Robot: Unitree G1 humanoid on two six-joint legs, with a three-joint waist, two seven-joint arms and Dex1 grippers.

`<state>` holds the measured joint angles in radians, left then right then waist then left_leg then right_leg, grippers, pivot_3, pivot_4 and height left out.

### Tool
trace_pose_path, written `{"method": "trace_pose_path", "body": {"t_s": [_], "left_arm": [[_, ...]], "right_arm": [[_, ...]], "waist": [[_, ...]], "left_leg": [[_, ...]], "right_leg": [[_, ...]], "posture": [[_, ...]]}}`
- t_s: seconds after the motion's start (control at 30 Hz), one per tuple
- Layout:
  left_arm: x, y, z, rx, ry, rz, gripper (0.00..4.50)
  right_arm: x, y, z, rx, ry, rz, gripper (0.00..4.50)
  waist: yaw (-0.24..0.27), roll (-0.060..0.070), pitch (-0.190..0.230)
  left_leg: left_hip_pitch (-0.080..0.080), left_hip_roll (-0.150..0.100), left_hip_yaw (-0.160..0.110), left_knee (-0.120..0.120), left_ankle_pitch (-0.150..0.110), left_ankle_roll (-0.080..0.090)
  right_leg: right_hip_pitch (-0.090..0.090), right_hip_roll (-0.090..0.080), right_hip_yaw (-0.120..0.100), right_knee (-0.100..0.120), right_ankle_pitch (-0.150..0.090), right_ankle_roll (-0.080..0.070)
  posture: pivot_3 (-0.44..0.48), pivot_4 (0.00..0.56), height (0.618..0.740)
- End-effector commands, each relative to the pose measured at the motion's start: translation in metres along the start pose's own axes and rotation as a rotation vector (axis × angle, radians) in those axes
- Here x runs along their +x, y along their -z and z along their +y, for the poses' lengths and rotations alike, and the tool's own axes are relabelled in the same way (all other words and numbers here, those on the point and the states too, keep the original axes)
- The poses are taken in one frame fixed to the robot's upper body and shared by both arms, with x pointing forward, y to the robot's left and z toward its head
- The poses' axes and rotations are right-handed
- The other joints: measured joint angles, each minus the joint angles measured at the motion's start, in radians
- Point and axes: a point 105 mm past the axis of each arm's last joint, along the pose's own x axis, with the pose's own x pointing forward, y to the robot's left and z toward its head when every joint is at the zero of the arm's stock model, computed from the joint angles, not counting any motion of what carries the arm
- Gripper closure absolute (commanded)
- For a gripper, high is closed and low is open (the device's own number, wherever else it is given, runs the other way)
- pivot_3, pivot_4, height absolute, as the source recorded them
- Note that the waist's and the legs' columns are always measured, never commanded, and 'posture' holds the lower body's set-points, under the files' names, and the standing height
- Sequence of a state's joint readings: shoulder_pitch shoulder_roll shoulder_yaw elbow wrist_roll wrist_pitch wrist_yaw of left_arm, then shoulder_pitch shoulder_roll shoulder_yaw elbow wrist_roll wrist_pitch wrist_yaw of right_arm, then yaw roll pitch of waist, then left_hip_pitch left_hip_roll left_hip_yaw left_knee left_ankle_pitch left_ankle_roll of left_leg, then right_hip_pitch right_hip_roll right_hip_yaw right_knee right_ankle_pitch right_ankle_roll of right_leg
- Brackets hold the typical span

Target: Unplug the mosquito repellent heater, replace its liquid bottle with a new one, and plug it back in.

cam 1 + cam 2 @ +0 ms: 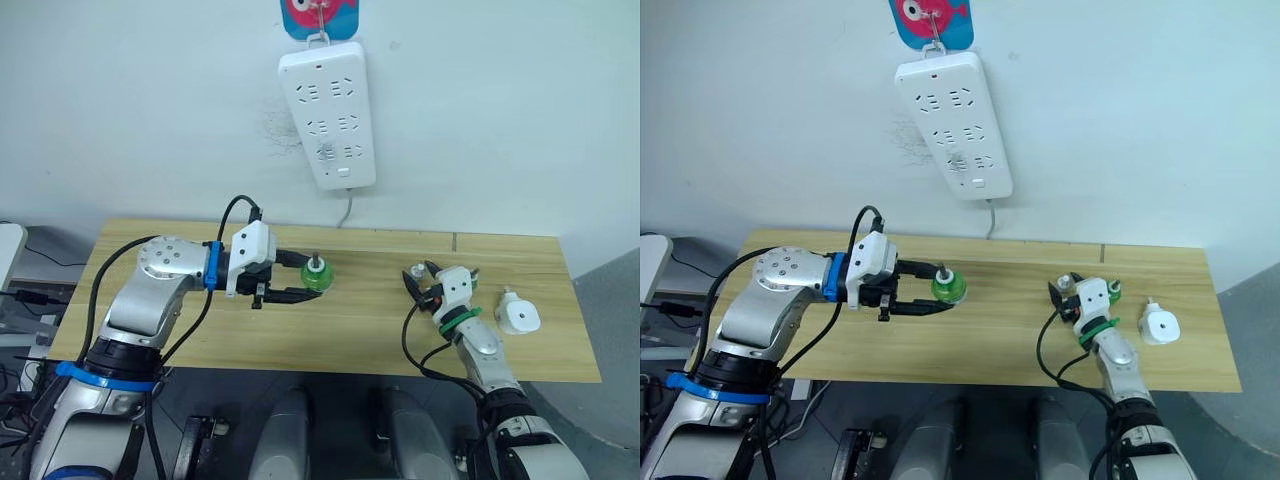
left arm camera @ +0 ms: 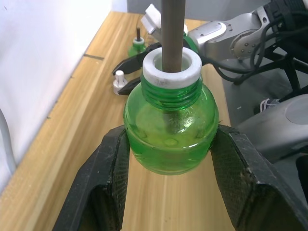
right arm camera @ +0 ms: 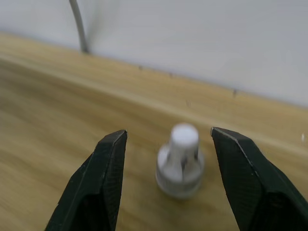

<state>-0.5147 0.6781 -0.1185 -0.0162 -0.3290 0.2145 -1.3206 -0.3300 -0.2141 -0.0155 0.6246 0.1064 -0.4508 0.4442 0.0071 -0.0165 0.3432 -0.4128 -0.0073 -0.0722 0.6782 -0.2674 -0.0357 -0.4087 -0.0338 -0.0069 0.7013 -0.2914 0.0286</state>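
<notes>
Bottle [image 2: 168, 130] pinched in left tool [image 1: 290, 278]; right tool [image 3: 168, 185] gapes empty around cap [image 3: 180, 161].
Round glass could slip (wick exposed); heater [image 1: 518, 316] lies unplugged on desk [image 1: 360, 330].

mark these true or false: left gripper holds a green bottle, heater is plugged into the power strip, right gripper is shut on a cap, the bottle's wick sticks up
1. The left gripper holds the green bottle: true.
2. The mosquito repellent heater is plugged into the power strip: false, it lies on the table, beside the right gripper.
3. The right gripper is shut on the white cap: false, its fingers are open, with the cap on the table between them.
4. The wick sticks up from the bottle's neck: true.
</notes>
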Motion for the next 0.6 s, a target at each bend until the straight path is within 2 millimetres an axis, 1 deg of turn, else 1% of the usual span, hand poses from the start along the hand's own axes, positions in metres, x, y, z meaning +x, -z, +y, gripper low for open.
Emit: {"method": "trace_pose_path", "body": {"t_s": [0.03, 0.07, 0.1, 0.13, 0.17, 0.2, 0.23, 0.3, 0.33, 0.37, 0.47, 0.6], "left_arm": [[0.007, -0.004, 0.002, 0.027, 0.000, -0.039, 2.34], [0.010, -0.004, 0.003, 0.030, -0.001, -0.049, 2.34], [0.012, -0.004, 0.004, 0.033, -0.001, -0.056, 2.34], [0.015, -0.004, 0.005, 0.038, -0.003, -0.064, 2.34], [0.016, -0.004, 0.007, 0.044, -0.004, -0.070, 2.34], [0.018, -0.004, 0.008, 0.047, -0.005, -0.074, 2.34], [0.019, -0.004, 0.009, 0.051, -0.007, -0.078, 2.34], [0.024, -0.004, 0.013, 0.062, -0.011, -0.092, 2.34], [0.027, -0.005, 0.015, 0.068, -0.012, -0.099, 2.34], [0.031, -0.006, 0.017, 0.073, -0.014, -0.110, 2.34], [0.039, -0.007, 0.019, 0.086, -0.009, -0.129, 2.34], [0.044, -0.007, 0.020, 0.095, -0.012, -0.130, 2.34]], "right_arm": [[-0.002, -0.033, 0.002, -0.016, -0.078, -0.093, 1.82], [-0.002, -0.047, 0.004, -0.018, -0.124, -0.112, 1.82], [-0.003, -0.056, 0.007, -0.018, -0.160, -0.123, 1.82], [-0.004, -0.071, 0.013, -0.004, -0.238, -0.127, 1.82], [-0.006, -0.081, 0.019, 0.012, -0.309, -0.120, 1.82], [-0.007, -0.087, 0.023, 0.027, -0.355, -0.108, 1.82], [-0.010, -0.093, 0.028, 0.041, -0.416, -0.093, 1.82], [-0.021, -0.115, 0.038, 0.086, -0.580, -0.060, 1.82], [-0.026, -0.125, 0.043, 0.106, -0.652, -0.043, 1.82], [-0.030, -0.134, 0.046, 0.099, -0.710, -0.019, 1.82], [-0.034, -0.152, 0.050, 0.056, -0.788, 0.023, 1.82], [-0.026, -0.162, 0.057, 0.049, -0.790, 0.012, 1.82]], "waist": [[-0.001, 0.000, 0.000], [-0.002, 0.000, 0.000], [-0.003, 0.000, 0.000], [-0.004, 0.000, 0.000], [-0.005, 0.000, 0.000], [-0.006, 0.000, 0.000], [-0.007, -0.001, -0.001], [-0.007, 0.000, -0.001], [-0.007, 0.000, -0.001], [-0.007, -0.001, -0.001], [-0.009, -0.002, -0.002], [-0.010, -0.004, -0.004]], "left_leg": [[0.000, 0.000, 0.000, 0.000, 0.000, 0.000], [-0.001, 0.000, 0.000, 0.000, 0.000, 0.000], [-0.001, 0.000, -0.001, 0.000, 0.000, 0.000], [-0.001, 0.000, -0.001, 0.000, 0.000, 0.000], [-0.002, 0.000, -0.001, 0.000, 0.000, 0.000], [-0.002, 0.000, -0.002, 0.000, 0.000, 0.000], [-0.002, 0.000, -0.002, 0.001, 0.000, 0.000], [-0.002, 0.000, -0.003, 0.001, 0.000, 0.000], [-0.002, 0.000, -0.003, 0.001, 0.000, 0.000], [-0.003, 0.000, -0.004, 0.001, 0.000, 0.000], [-0.003, 0.000, -0.004, 0.001, 0.000, 0.000], [-0.003, 0.000, -0.005, 0.001, 0.000, -0.001]], "right_leg": [[0.000, 0.000, 0.000, 0.000, 0.000, 0.000], [0.000, 0.000, 0.000, -0.001, 0.000, 0.000], [0.000, 0.000, 0.000, -0.001, 0.000, 0.000], [0.000, 0.000, 0.000, -0.002, 0.000, 0.000], [0.000, 0.000, 0.000, -0.002, 0.000, 0.000], [0.000, 0.000, 0.000, -0.002, 0.000, 0.000], [0.000, 0.000, -0.001, -0.003, 0.000, 0.000], [0.001, -0.001, -0.001, -0.003, 0.000, 0.000], [0.001, -0.001, -0.002, -0.003, 0.000, 0.000], [0.001, -0.001, -0.002, -0.004, 0.000, 0.000], [0.002, -0.002, -0.003, -0.005, 0.000, 0.000], [0.002, -0.002, -0.005, -0.005, 0.000, 0.000]], "posture": [[0.133, 0.365, 0.740], [0.124, 0.359, 0.740], [0.115, 0.352, 0.740], [0.105, 0.345, 0.740], [0.105, 0.345, 0.740], [0.090, 0.334, 0.740], [0.084, 0.330, 0.740], [0.069, 0.311, 0.740], [0.069, 0.311, 0.740], [0.057, 0.302, 0.740], [0.051, 0.287, 0.740], [0.053, 0.273, 0.740]]}}
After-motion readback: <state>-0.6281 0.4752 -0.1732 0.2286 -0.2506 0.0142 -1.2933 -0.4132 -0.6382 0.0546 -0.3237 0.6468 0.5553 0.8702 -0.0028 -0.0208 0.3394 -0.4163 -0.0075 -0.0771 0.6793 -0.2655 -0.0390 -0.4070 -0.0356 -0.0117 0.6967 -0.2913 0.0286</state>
